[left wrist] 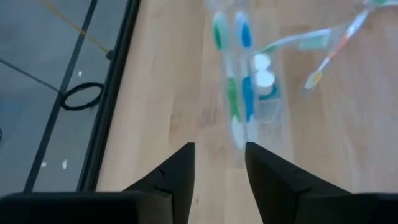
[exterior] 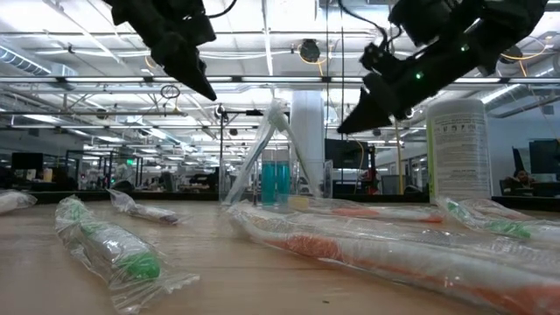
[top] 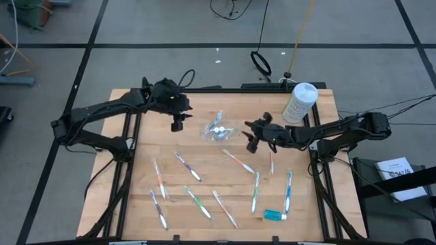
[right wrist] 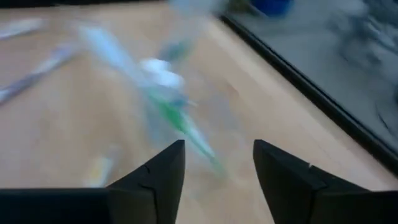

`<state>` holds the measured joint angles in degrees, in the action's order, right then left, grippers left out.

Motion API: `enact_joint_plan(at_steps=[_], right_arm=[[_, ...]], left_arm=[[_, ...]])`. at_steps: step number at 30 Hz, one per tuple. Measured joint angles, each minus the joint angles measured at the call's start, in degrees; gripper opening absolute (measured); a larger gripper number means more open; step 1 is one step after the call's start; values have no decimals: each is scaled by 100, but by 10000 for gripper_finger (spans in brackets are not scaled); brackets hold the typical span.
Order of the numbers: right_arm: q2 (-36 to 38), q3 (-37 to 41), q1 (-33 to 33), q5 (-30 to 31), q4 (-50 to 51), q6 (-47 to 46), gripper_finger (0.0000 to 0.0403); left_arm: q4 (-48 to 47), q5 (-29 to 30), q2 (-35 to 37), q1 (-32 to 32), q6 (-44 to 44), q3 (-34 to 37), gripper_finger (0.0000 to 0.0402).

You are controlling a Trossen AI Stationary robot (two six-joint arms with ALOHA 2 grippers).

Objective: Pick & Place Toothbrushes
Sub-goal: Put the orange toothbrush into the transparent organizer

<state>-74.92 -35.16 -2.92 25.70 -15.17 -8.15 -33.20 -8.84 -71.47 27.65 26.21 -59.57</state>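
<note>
Now — left gripper (top: 178, 126) jaws apart | right gripper (top: 249, 135) jaws apart — clear container (top: 218, 129) between.

Two dark grippers hang above the wooden table (exterior: 219, 280), left gripper (exterior: 203, 87) and right gripper (exterior: 346, 129) flanking a clear plastic container (exterior: 267, 157); plastic-wrapped toothbrushes (exterior: 114, 249) sprawl up front, white cylindrical canister (exterior: 458, 149) behind.

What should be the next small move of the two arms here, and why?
Probably the right claw should lower toward a loose toothbrush on the table. Both claws look open and empty, the left claw too, with the clear container between them, and many toothbrushes lie scattered.
</note>
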Motion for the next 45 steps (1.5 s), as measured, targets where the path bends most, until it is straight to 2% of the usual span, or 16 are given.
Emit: enact_joint_plan(at_steps=[3,9,12,15,18,22,29,32,37,41,45], right_arm=[[273,7,22,98,993,-918,191],[907,-2,247,-343,2948,-3483,172],[912,-2,362,-487,3788,-4194,163],[840,2,431,-707,4183,-4786,161],[818,86,435,-706,4160,-4945,163],[812,347,434,-332,4138,-5219,166],[813,832,416,-306,4062,-5994,164],[821,1131,398,-182,3609,-6036,164],[831,1671,299,18,2302,-5904,158],[832,1951,278,112,1863,-5802,139],[827,2000,276,109,1890,-5574,99]], left_arm=[[-94,-18,-6,194,115,0,146],[25,-561,76,601,114,213,134],[243,-707,69,605,68,467,134],[453,-717,71,545,62,663,134],[668,-721,67,479,62,813,134],[887,-724,66,357,91,967,134],[903,-717,67,223,24,966,134],[902,-716,67,154,-49,966,134],[902,-717,67,26,-95,966,134],[902,-715,67,-63,-113,966,134],[914,-715,67,-142,-126,966,134]])
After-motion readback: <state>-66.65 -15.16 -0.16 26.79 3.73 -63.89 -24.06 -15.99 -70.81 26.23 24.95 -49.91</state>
